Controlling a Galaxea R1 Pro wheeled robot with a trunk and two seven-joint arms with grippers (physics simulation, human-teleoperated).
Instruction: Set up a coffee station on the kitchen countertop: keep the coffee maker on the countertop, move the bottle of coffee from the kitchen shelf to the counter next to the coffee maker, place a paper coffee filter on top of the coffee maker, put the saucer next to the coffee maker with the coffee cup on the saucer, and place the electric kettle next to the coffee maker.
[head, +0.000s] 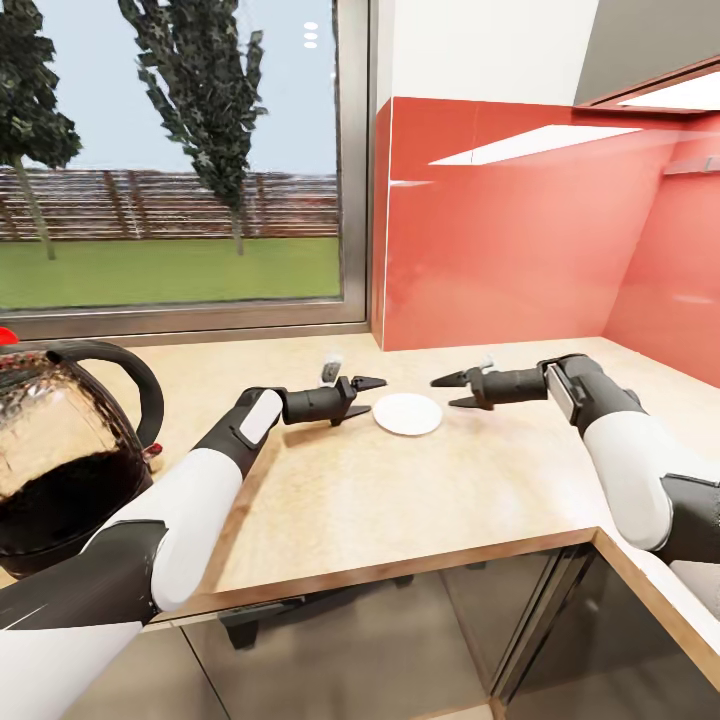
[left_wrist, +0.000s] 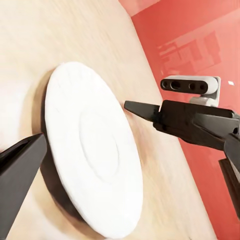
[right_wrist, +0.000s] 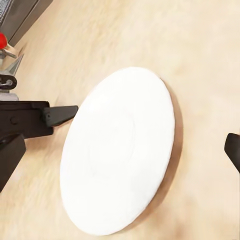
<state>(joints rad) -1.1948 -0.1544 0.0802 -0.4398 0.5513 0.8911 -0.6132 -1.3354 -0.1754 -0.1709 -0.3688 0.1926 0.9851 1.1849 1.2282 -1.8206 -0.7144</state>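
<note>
The kitchen countertop (head: 420, 500) runs as a light wood-grain slab from under the window (head: 170, 160) into the corner against the red backsplash (head: 520, 230). Most of its near surface is bare, which leaves working room for the station still to be assembled.

At the head view's left edge stands the electric kettle (head: 55, 460), a dark-glass jug with a black handle. It sits on the worktop close to the robot's left forearm and well apart from the saucer, so it probably still has to be positioned once the coffee maker's spot is settled.

The two arms reach in from opposite sides and meet over the middle of the counter. The left gripper (head: 362, 396) has its jaws spread, one finger above and one below, with nothing between them. It sits just beside the saucer's rim, as if about to take that edge or having just let it go. The right gripper (head: 455, 391) is likewise spread and empty, pointing at the saucer from the other side, near it but not touching.

The saucer (head: 408, 414) lies flat on the wood between the two grippers, with its thin shadow tucked under the rim in both wrist views. It carries no cup. The small pale object (head: 330, 368) beyond the left gripper is the wrist camera mounted on that arm.
</note>
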